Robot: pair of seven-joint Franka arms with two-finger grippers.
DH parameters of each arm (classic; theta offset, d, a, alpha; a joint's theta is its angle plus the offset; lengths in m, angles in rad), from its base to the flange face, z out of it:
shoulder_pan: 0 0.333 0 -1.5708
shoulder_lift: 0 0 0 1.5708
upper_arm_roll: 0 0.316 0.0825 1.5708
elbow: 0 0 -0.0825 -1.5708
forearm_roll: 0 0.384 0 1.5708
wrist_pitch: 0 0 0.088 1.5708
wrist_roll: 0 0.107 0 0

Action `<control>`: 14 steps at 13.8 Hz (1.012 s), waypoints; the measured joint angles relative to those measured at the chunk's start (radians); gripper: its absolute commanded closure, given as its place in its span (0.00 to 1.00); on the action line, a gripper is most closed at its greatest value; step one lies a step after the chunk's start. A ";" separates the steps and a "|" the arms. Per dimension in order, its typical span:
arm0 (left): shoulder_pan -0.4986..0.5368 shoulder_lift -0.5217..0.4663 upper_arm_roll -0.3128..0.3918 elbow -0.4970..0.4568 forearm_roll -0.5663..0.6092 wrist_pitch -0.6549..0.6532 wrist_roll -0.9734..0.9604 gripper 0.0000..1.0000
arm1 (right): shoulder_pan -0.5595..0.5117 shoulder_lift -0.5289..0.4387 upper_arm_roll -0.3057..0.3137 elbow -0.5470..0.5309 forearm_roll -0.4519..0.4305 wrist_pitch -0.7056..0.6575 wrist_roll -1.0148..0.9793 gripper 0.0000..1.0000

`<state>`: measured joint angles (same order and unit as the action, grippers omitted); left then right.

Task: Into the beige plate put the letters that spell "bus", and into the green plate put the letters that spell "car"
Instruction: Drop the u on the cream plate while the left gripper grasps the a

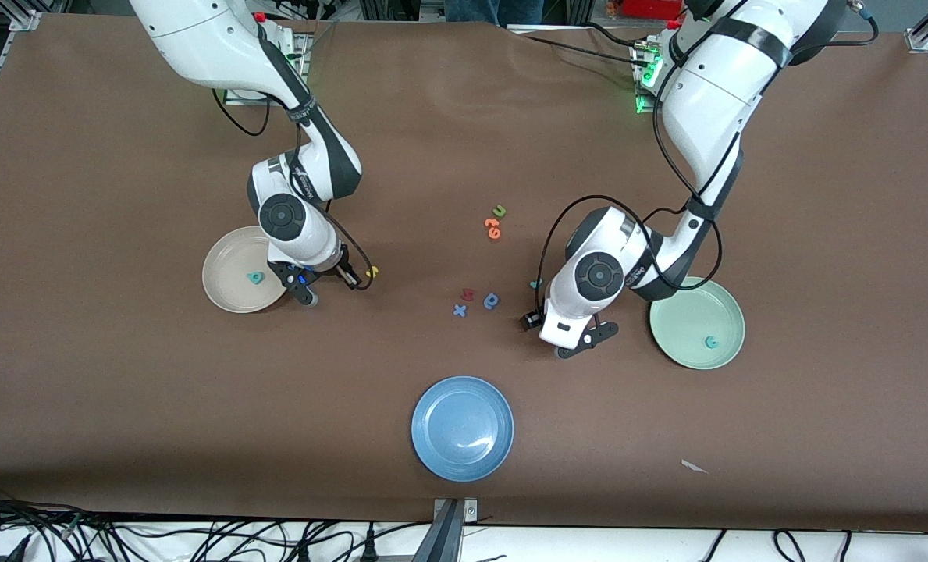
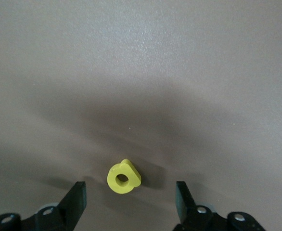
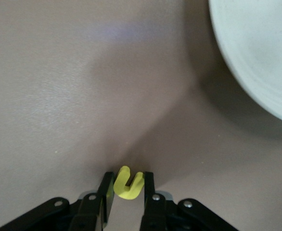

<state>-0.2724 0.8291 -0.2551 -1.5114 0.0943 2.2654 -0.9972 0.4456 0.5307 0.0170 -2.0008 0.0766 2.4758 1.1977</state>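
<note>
White arms, black joints, cables

In the right wrist view, the right gripper (image 3: 128,185) is down at the brown table (image 3: 73,86), its two black fingers (image 3: 107,190) pressed against either side of the yellow "u" (image 3: 128,186). The letter sits between the fingertips with its open end pointing away from the gripper. A shadow spreads over the table around it. The curved rim of the beige plate (image 3: 256,62) fills one corner of the picture, near the gripper but apart from the letter.
</note>
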 measured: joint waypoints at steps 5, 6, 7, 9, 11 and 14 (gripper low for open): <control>-0.002 0.002 0.011 0.003 0.029 0.004 0.000 0.32 | 0.000 -0.119 -0.117 0.032 -0.003 -0.241 -0.278 0.92; -0.004 0.003 0.011 0.003 0.030 0.005 0.000 0.35 | -0.003 -0.131 -0.166 0.030 -0.003 -0.271 -0.372 0.92; -0.006 0.003 0.011 0.003 0.030 0.006 -0.001 0.39 | -0.010 -0.133 -0.208 0.024 -0.002 -0.283 -0.457 0.91; -0.009 0.003 0.011 0.003 0.030 0.007 -0.004 0.42 | -0.024 -0.128 -0.258 -0.004 0.000 -0.285 -0.564 0.84; -0.011 0.003 0.011 0.003 0.030 0.012 -0.007 0.45 | -0.025 -0.125 -0.264 -0.038 0.000 -0.287 -0.587 0.84; -0.012 0.006 0.013 0.003 0.031 0.020 -0.009 0.51 | -0.016 -0.135 -0.261 -0.092 0.000 -0.291 -0.587 0.00</control>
<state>-0.2847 0.8352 -0.2420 -1.5081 0.1248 2.2850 -1.0058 0.4298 0.3956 -0.2444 -2.0931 0.0766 2.1852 0.6104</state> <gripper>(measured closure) 0.467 0.648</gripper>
